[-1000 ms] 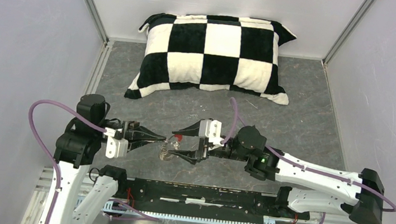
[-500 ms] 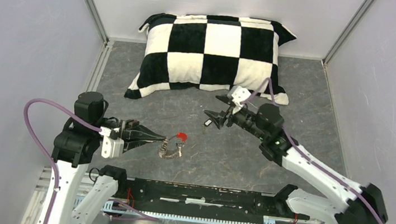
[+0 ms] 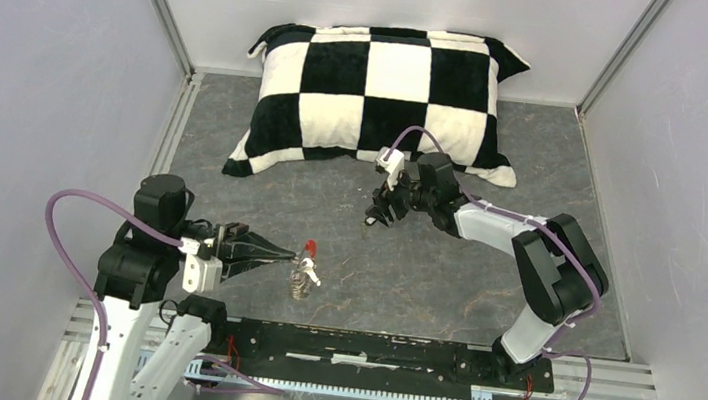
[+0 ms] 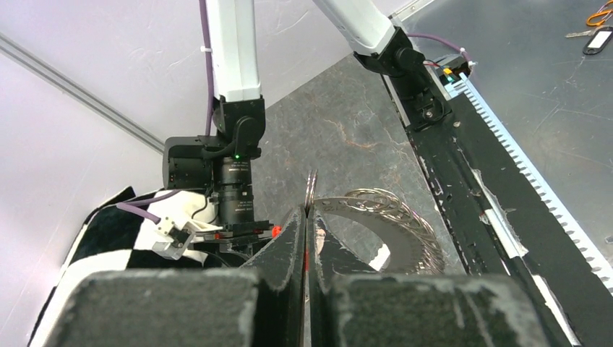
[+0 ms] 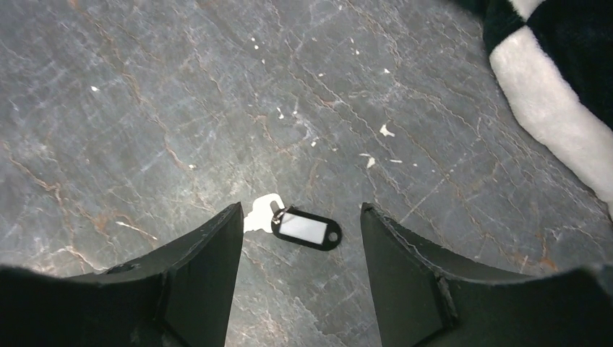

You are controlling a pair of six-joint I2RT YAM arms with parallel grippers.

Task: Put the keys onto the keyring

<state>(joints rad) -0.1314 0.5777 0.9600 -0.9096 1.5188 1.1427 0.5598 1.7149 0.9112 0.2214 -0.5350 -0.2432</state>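
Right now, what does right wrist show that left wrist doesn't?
Only right wrist: a key lying on the table, framed between the fingers of the open right gripper.
Only left wrist: the left gripper shut on the keyring, plus the right arm and the black rail.
Both: the grey table and the checkered pillow.

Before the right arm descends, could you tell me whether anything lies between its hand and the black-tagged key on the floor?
Nothing visible does. In the right wrist view, the small key with the black plastic tag lies alone on the grey marbled floor, framed by the open right hand.
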